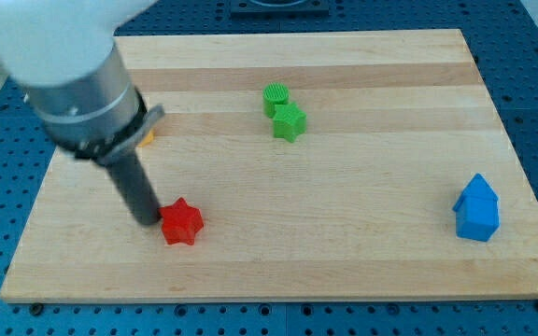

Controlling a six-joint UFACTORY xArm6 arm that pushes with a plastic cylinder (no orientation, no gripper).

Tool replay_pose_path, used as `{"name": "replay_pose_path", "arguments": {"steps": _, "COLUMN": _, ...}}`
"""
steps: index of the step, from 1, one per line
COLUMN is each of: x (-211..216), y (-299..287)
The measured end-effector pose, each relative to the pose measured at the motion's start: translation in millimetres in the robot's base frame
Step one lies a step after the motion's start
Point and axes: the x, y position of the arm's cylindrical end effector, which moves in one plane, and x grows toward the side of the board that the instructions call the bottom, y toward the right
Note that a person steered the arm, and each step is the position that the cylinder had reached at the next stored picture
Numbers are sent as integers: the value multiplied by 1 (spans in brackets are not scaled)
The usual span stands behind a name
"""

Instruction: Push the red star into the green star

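The red star (182,222), a small glossy ridged block, is lying flat on the counter (362,261); my tip (147,220) is touching its left side, holding nothing, the green star (290,122) sitting well apart toward its upper right.

Views: we have one camera view only; nothing is shared with a second.
Position: above and before the wooden board (362,252), looking down at a slant.
Facing: toward the board's far edge, at the view's top.
Nearness: close; our arm (73,65) crops at the view's top left.
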Motion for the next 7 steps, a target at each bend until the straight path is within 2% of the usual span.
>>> {"name": "replay_pose_path", "arguments": {"steps": 1, "x": -3, "y": 3}}
{"name": "replay_pose_path", "arguments": {"steps": 2, "x": 39, "y": -53}}
{"name": "replay_pose_path", "arguments": {"steps": 3, "x": 52, "y": 16}}
{"name": "replay_pose_path", "arguments": {"steps": 4, "x": 1, "y": 83}}
{"name": "replay_pose_path", "arguments": {"steps": 5, "x": -12, "y": 101}}
{"name": "replay_pose_path", "arguments": {"steps": 7, "x": 23, "y": 220}}
